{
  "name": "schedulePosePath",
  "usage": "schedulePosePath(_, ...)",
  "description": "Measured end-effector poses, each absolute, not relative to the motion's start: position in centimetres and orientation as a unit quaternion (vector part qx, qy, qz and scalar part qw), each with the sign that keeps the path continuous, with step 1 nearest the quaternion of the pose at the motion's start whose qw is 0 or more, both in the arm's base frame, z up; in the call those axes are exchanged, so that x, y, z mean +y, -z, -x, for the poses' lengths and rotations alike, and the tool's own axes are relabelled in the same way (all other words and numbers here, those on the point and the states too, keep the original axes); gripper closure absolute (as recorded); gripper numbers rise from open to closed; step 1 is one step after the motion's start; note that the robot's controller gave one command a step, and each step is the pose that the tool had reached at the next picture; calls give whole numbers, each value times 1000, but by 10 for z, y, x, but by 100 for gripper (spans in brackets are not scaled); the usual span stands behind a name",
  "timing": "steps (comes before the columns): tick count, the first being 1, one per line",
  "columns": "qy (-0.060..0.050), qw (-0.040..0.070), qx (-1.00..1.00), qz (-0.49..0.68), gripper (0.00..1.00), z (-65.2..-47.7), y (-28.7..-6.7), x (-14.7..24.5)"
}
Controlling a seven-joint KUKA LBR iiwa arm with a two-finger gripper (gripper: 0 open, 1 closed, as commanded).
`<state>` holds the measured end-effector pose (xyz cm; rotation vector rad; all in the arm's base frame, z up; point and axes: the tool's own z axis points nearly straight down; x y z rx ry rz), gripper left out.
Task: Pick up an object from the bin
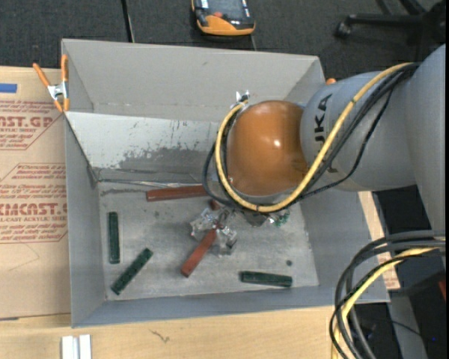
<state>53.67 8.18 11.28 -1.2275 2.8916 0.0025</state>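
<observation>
My gripper (213,229) reaches down to the bin floor just below the orange dome, near the middle of the bin. Its metal fingers stand on either side of the upper end of a reddish-brown stick (195,255) that lies slanted on the floor. The fingers sit close round that end, and I cannot make out whether they press on it. A second reddish-brown stick (174,194) lies flat along the back of the floor, up and left of the gripper. A dark green stick (265,278) lies near the front wall, to the lower right.
Two more dark green sticks lie at the left of the floor, one upright (114,237) and one slanted (131,271). The arm and its orange dome cover the right back part of the bin.
</observation>
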Motion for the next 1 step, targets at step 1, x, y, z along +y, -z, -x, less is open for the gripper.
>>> schedulePosePath(1,-1,-1,921,391,100,-536,-130,82)
